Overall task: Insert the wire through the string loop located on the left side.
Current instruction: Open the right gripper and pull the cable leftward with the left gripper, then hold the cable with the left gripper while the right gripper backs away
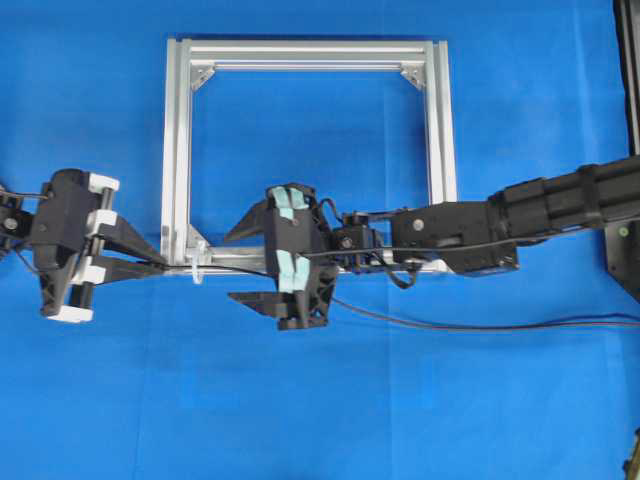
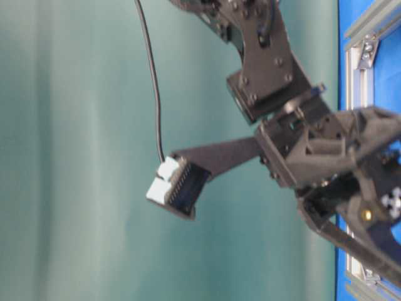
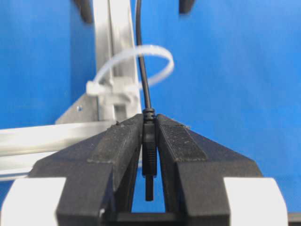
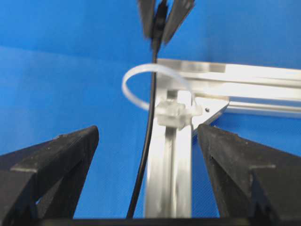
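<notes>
The wire (image 3: pixel 143 70) runs up from my left gripper (image 3: pixel 149 117), which is shut on its dark plug (image 3: pixel 149 150), and passes through the whitish string loop (image 3: pixel 157 63). From overhead, the left gripper (image 1: pixel 160 265) sits just left of the loop (image 1: pixel 195 270) at the frame's near-left corner. The wire (image 1: pixel 480 326) trails away to the right. My right gripper (image 1: pixel 236 265) is open just right of the loop, its fingers straddling the wire and the frame bar. In the right wrist view the wire (image 4: pixel 146 155) hangs through the loop (image 4: pixel 141 75) between the spread fingers (image 4: pixel 56 160).
The silver aluminium frame (image 1: pixel 310 50) lies flat on the blue cloth, and its near bar (image 4: pixel 169 179) runs under the right gripper (image 4: pixel 148 132). The right arm (image 1: pixel 560 205) reaches in from the right edge. A black mount (image 1: pixel 622 245) stands at the far right.
</notes>
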`<action>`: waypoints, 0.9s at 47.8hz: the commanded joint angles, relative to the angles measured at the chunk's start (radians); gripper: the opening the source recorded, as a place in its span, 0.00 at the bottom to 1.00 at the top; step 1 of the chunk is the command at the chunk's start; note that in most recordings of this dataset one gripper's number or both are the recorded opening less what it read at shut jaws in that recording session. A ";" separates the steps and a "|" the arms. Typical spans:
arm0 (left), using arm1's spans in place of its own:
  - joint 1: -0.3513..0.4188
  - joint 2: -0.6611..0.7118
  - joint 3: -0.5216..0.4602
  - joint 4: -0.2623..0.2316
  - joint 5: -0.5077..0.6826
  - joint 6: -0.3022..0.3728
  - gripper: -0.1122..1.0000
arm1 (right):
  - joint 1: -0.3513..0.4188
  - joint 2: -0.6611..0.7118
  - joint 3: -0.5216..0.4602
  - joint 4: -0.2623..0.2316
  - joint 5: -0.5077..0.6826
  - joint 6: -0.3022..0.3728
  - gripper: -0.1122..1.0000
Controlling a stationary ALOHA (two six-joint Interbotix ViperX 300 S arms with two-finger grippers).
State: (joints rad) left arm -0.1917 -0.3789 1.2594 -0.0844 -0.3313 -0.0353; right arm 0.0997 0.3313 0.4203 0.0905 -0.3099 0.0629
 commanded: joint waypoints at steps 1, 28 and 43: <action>0.002 -0.077 -0.006 0.002 0.109 -0.008 0.18 | 0.000 -0.048 0.009 0.002 -0.015 0.002 0.89; -0.020 -0.422 0.032 0.028 0.518 -0.216 0.18 | 0.008 -0.054 0.017 -0.003 -0.015 -0.003 0.89; -0.020 -0.420 0.038 0.040 0.500 -0.213 0.18 | 0.009 -0.054 0.015 -0.005 -0.015 -0.005 0.89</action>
State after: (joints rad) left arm -0.2086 -0.8145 1.3070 -0.0491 0.1902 -0.2500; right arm 0.1058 0.3175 0.4433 0.0890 -0.3160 0.0598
